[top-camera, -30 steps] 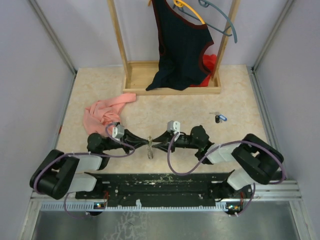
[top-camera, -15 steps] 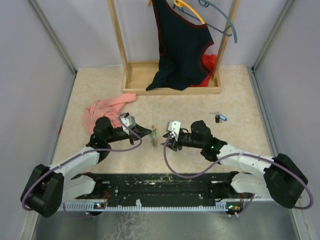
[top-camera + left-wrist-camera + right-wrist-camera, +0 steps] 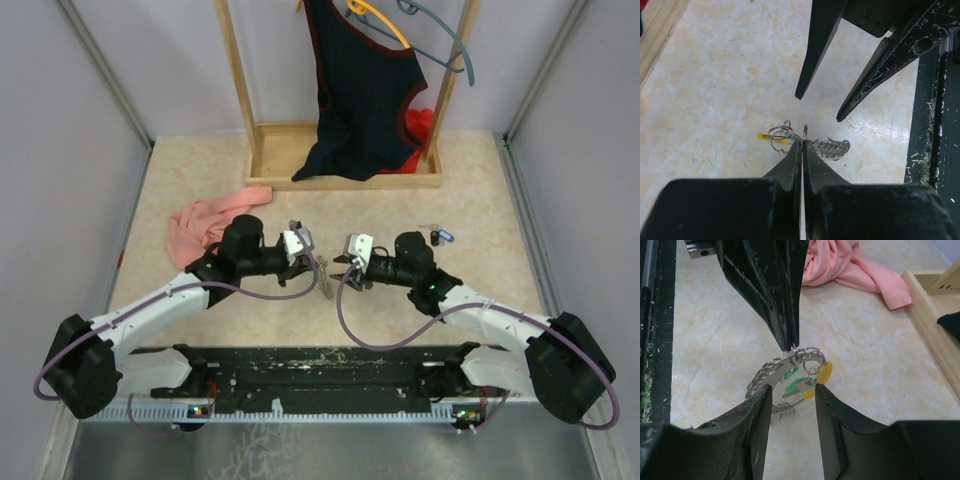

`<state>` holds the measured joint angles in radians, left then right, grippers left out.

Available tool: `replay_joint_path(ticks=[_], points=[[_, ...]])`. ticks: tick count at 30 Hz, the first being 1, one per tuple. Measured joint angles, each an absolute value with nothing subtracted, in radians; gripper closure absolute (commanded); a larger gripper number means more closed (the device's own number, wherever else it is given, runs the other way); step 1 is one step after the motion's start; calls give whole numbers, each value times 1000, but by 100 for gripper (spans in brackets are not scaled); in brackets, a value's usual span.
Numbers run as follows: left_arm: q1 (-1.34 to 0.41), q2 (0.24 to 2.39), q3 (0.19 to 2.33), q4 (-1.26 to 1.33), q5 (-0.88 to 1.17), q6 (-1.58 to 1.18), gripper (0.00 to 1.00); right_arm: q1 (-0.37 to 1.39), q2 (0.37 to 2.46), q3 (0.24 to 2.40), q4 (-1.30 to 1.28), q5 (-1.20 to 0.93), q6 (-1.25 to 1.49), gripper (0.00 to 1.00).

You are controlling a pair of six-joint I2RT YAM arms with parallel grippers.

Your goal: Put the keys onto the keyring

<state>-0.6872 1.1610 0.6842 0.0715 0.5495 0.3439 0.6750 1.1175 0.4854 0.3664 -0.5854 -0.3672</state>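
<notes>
Left claw is pinched tight on the keyring between the arms, right claw gapes just beside it, green keys look threaded already, but a blue key lies farther back on the table, so unfinished.

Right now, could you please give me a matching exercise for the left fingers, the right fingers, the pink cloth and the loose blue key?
Column one: 1 left fingers; 2 right fingers; 3 pink cloth; 4 blue key.
Column two: A loose on the table, right side; B shut on the keyring; C open, near the keyring; D crumpled on the table, left side.
Pairs: 1-B, 2-C, 3-D, 4-A.
</notes>
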Motion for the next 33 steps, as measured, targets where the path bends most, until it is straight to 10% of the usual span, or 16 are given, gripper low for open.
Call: replay_joint_path(ticks=[33], points=[[-858,1227,862,-238,239,565,99,664,1162,326,813,-681,-292,68]])
